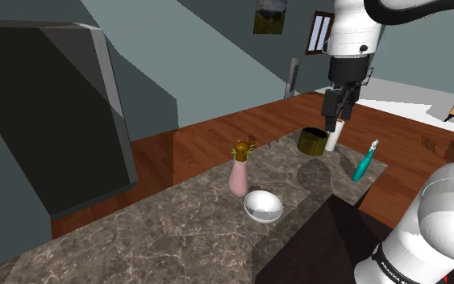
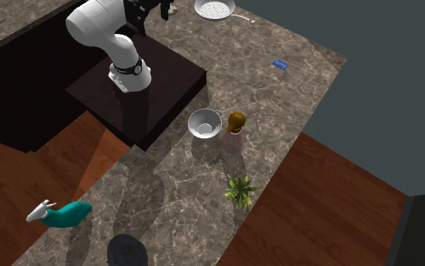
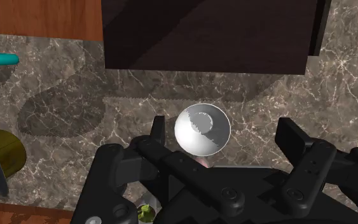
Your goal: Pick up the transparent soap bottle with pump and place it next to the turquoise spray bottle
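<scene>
Hovering high over the counter (image 1: 136, 234) with end effector (image 1: 335, 117) fingers apart and empty, apparently lining up a descent toward the pinkish soap bottle (image 1: 239, 177) standing just beside the bowl (image 1: 263, 206), well apart from the turquoise spray bottle (image 1: 363, 164).

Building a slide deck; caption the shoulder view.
Tool hangs high over the table near the bowl; pump bottle, bowl and turquoise sprayer rest unheld.
</scene>
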Controlling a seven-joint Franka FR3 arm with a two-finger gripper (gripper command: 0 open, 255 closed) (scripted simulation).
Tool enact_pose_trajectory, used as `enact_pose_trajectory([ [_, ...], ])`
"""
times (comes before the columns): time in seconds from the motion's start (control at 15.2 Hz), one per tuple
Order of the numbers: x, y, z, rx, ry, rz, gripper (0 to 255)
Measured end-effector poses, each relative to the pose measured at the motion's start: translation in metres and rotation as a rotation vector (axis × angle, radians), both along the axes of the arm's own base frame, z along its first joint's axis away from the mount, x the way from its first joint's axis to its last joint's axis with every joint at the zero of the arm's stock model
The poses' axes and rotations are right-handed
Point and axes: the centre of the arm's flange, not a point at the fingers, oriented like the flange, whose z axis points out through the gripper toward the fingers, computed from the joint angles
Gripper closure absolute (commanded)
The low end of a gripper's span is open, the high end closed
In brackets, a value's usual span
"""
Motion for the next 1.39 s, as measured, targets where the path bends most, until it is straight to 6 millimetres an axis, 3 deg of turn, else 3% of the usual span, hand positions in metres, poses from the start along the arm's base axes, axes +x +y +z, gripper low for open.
enact_pose_trajectory([
  [0.13,0.004,-0.001,-0.003,-0.001,-0.001,0.01,0],
  [0.26,0.021,-0.003,-0.015,-0.005,-0.008,0.043,0],
  [0.86,0.107,-0.011,-0.075,-0.024,-0.049,0.229,0],
  [1.39,0.192,0.003,-0.129,-0.042,-0.087,0.397,0],
])
